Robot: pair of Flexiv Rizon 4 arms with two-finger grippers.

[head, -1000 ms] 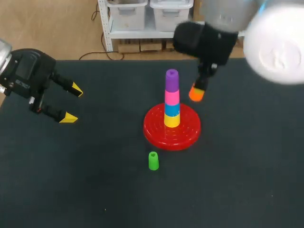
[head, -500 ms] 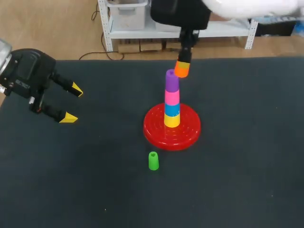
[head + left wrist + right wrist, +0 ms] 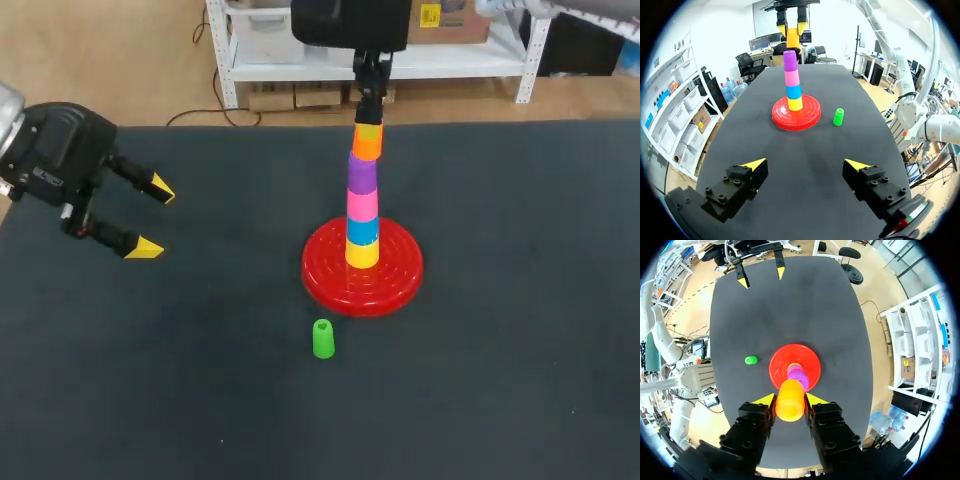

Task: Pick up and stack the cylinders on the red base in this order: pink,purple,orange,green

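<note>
The right gripper clamps the orange cylinder directly over the purple cylinder topping the red base stack. From the base, the left gripper hangs wide open at nine o'clock, the green cylinder at seven

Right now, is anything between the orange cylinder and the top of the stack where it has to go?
Nothing visible. The right gripper holds the orange cylinder right above the purple cylinder, the stack's top; the green cylinder stands well clear.
</note>
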